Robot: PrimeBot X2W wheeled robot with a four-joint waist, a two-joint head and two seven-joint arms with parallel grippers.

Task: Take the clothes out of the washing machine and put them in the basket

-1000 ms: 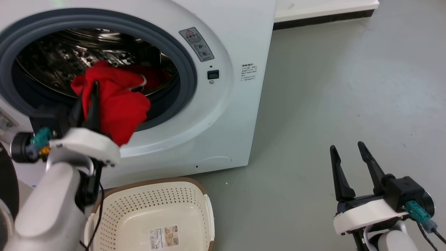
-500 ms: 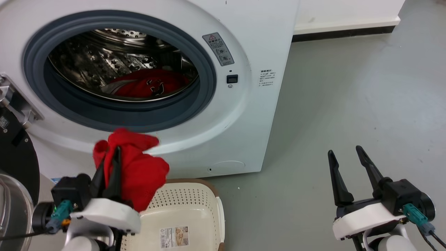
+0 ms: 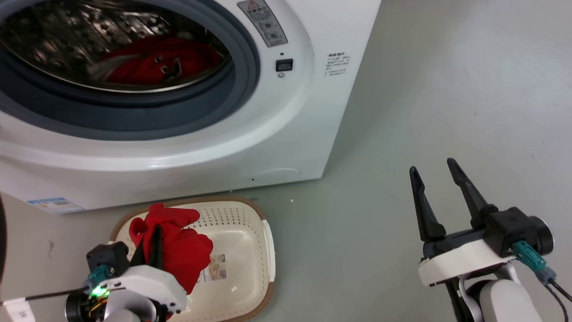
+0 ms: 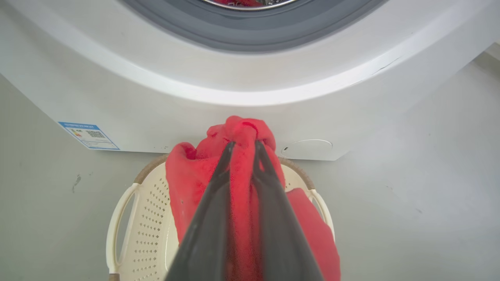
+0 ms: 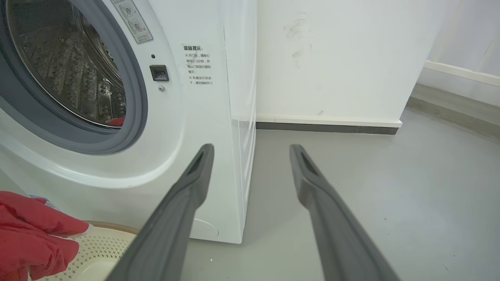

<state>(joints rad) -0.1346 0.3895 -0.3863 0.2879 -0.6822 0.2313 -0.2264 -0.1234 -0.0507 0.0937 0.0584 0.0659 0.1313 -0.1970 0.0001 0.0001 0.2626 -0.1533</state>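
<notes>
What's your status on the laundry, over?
Left end effector shut on red garment, over basket. Right end effector open. Second garment inside washing machine. Path clear.

Before us the washing machine (image 3: 290, 112) on the floor (image 3: 447, 89), one garment (image 3: 156, 67) inside its drum (image 3: 53, 36), the basket (image 3: 250, 223) on the floor just in front of the machine, our left tool (image 4: 244, 143) above the basket clamping a second garment (image 3: 190, 255), our right tool (image 3: 431, 164) well apart to the right.
</notes>
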